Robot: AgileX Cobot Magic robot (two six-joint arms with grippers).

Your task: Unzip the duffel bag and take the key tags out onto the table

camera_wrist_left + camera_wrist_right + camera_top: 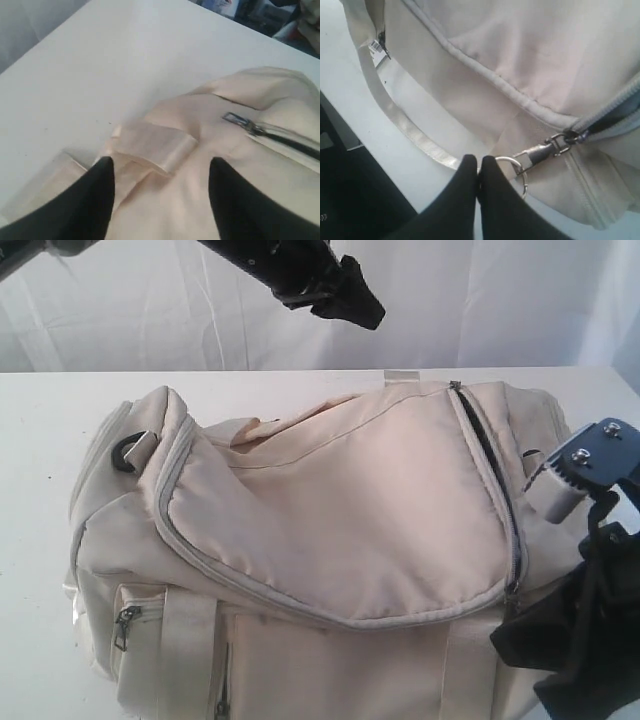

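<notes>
The cream duffel bag [340,500] lies on the white table [40,420], and its grey-piped flap zip [495,470] gapes dark along the right side. At the bag's lower right corner my right gripper [515,630] [480,162] is shut on the metal ring [519,172] of the zip pull [545,150]. My left gripper [355,300] [160,167] hangs open and empty above the bag's far side, over a webbing handle [155,142] and the zip's end [235,119]. The key tags are hidden.
A white barcode hang tag [379,47] dangles by a front pocket. A black strap ring [130,452] sits on the bag's left end, a pocket zip [124,625] below it. A webbing handle [410,127] lies on the table near the front edge. A white curtain hangs behind.
</notes>
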